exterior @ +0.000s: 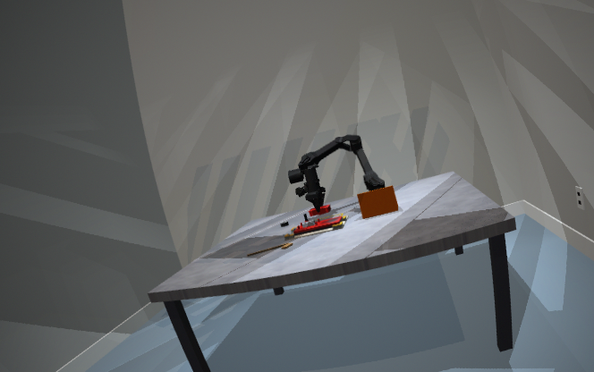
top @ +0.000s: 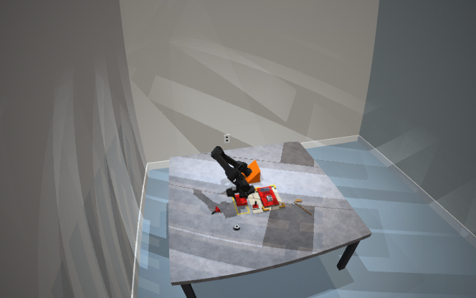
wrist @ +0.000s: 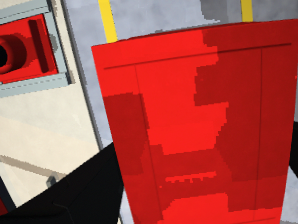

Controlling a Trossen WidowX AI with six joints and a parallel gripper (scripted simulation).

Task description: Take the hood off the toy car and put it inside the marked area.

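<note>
My gripper [wrist: 199, 140] is shut on the red hood [top: 241, 200] [exterior: 326, 208] [wrist: 175, 115], with a black finger on either side of it in the wrist view. The hood is level, low over the table, at the far part of the marked area. The yellow outline [top: 244, 213] [wrist: 107, 20] shows past the hood's edge in the wrist view; the rest is hidden under the hood. Whether the hood touches the table, I cannot tell. The red toy car [top: 264, 200] [exterior: 331, 222] sits beside it, to the right in the top view.
A cream board [wrist: 40, 120] carries a red part with a black peg [top: 255, 205] between hood and car. An orange block [top: 254, 173] [exterior: 377, 202] stands behind. A wheel [top: 236, 227], a red and black piece [top: 217, 210] and a brown stick tool [top: 304, 208] [exterior: 268, 249] lie around.
</note>
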